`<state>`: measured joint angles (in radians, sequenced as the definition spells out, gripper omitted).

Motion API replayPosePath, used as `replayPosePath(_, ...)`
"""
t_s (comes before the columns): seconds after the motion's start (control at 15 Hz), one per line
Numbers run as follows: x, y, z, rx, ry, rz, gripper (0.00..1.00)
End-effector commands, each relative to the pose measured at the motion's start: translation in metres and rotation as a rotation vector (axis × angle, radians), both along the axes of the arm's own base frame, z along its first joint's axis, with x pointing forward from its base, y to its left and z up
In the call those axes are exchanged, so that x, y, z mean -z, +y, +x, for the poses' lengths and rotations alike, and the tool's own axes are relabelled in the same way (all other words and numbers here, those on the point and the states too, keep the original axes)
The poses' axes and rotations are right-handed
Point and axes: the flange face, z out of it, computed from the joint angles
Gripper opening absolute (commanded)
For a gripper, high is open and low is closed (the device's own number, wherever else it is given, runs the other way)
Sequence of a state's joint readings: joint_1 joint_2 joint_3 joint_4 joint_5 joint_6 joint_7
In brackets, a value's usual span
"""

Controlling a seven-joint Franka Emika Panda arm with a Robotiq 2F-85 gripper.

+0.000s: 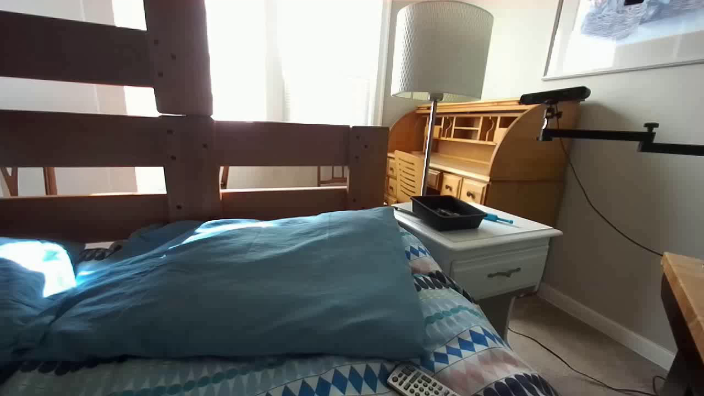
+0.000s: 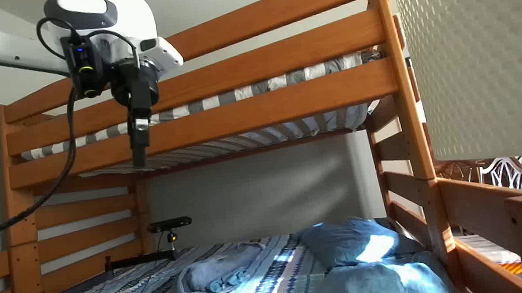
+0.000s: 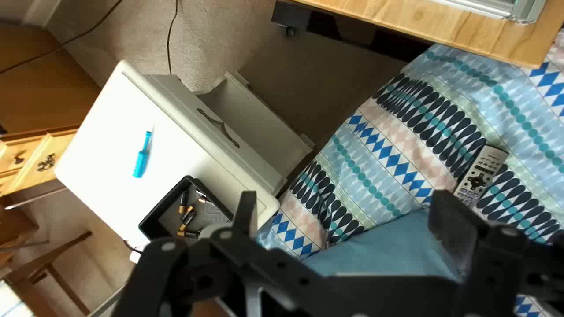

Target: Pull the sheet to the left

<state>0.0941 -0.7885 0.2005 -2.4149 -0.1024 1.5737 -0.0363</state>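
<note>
Bedroom with orange-brown wooden bunk bed (image 2: 249, 119)

I hold my black two-finger gripper (image 3: 343, 207) raised, its jaws spread well apart. In an exterior view, the plain, wrinkled teal-blue fabric sheet (image 1: 286, 297) lies on the blue-and-white patterned quilt (image 1: 465, 349), left of the white single-drawer nightstand (image 1: 484, 253).

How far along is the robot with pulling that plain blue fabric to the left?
Done: no pull I can confirm; the blue fabric lies on the patterned quilt, with nothing marking where it began.
In hand: nothing; the gripper is open and hangs clear of both.
Left: probably everything, as the fabric isn't gripped: reach down, grasp, pull left.
</note>
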Motion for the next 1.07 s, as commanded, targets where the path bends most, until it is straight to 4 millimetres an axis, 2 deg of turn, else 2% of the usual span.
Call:
replayPosePath(0.0, -0.001, 0.000, 0.000, 0.000, 0.001, 0.000, 1.00)
replayPosePath(0.4, -0.001, 0.005, 0.001, -0.017, 0.000, 0.006, 1.00)
replayPosePath(0.53, 0.003, 0.029, 0.001, -0.075, -0.013, -0.016, 1.00)
replayPosePath(0.73, 0.009, 0.077, 0.003, -0.192, -0.057, -0.040, 1.00)
replayPosePath(1.0, 0.019, 0.139, 0.015, -0.326, -0.209, -0.056, 1.00)
